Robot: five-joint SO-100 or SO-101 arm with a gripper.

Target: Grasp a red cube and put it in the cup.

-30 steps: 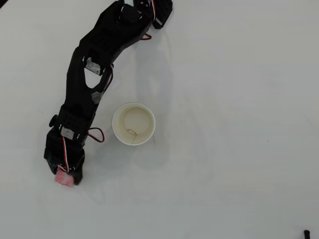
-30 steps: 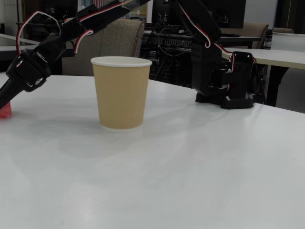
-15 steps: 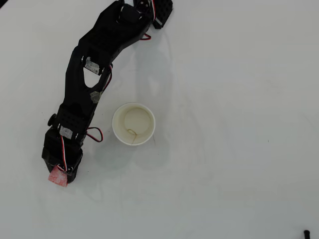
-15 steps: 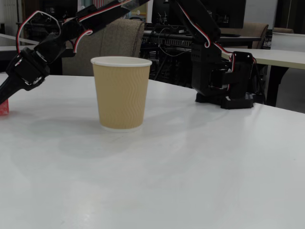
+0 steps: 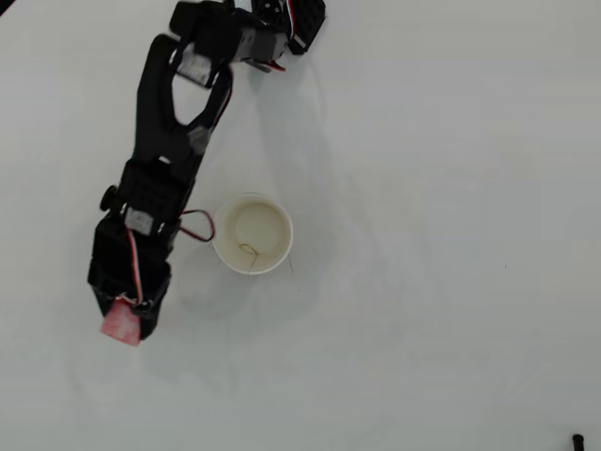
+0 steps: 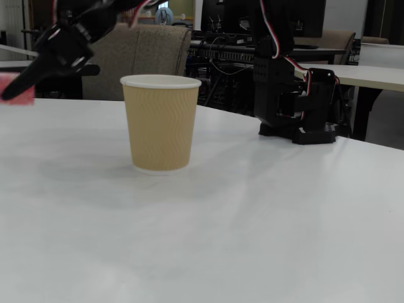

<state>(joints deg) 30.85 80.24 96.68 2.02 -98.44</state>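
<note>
The end effector is seen pinching the red cube at its tip, in the lower left of the overhead view. In the fixed view the end effector appears at the far left edge, with the red cube held clear of the counter, roughly level with the cup's rim; only part of the cube is shown there, since it is cut by the picture's edge.

The grasp and the lift can therefore be judged as done. The cube is not yet over the cup: in the overhead view it is held beside and below the cup, apart from the rim, while part of the arm lies just beside the cup's left side. The cup is shown upright on the counter, and its inside is seen to hold no cube.

What is left, by this judgement, is for the cube to be carried over the cup's mouth and released. Care would be needed that the cup is not knocked by the arm during the swing.
</note>
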